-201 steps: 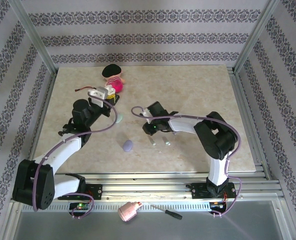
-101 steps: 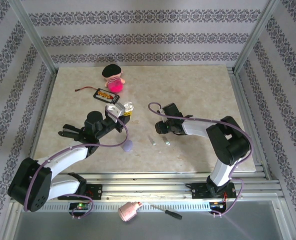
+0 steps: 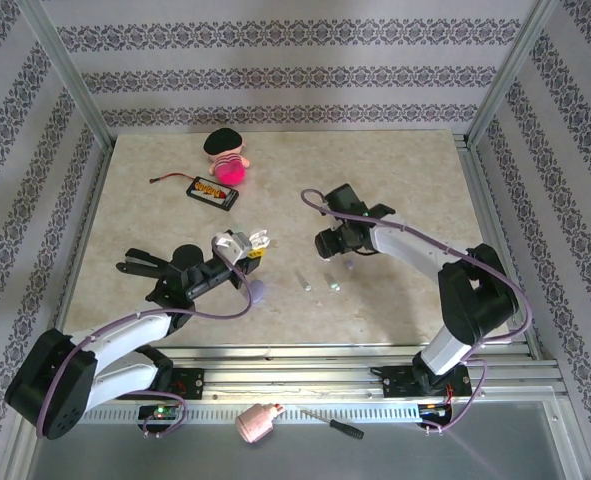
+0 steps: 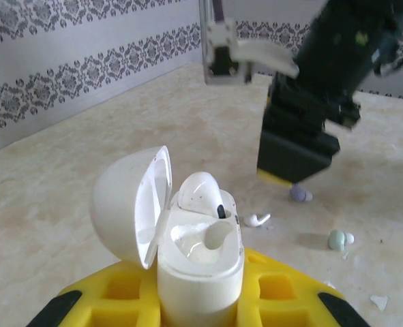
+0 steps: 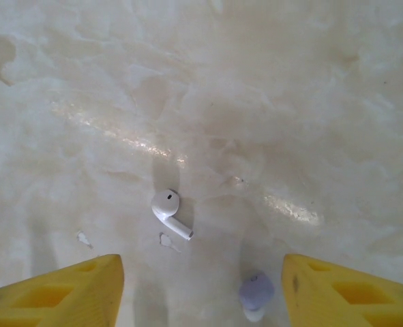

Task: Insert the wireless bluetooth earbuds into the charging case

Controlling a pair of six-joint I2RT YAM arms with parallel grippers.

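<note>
The left tool (image 4: 201,303) is clamped on the base of the white case (image 4: 201,262) and holds it upright above the worktop (image 4: 71,177), lid (image 4: 129,204) swung back. A seated bud (image 4: 200,191) fills the far socket; the near socket (image 4: 217,236) is empty.

The right tool (image 5: 204,289) hangs over the worktop with its yellow fingers (image 5: 65,289) spread wide and nothing between them. Below it lies the stem bud (image 5: 169,211), flat on its side and apart from both fingers, with a lilac bud (image 5: 256,294) near it.

That stem bud looks like hard, glossy plastic — I'd judge it almost weightless and very slippery. It has rounded faces, so a pinch that lands off-centre could squirt it out sideways or send it skating over the smooth worktop. The better hold seems to be across the bulbous head. That leaves the thin stem free to go first into the empty socket.

The fingers are far broader than the bud, so they need to close slowly and centred on it. A light squeeze should not hurt it — too hard a one is more likely to pop it loose than to crack it.
</note>
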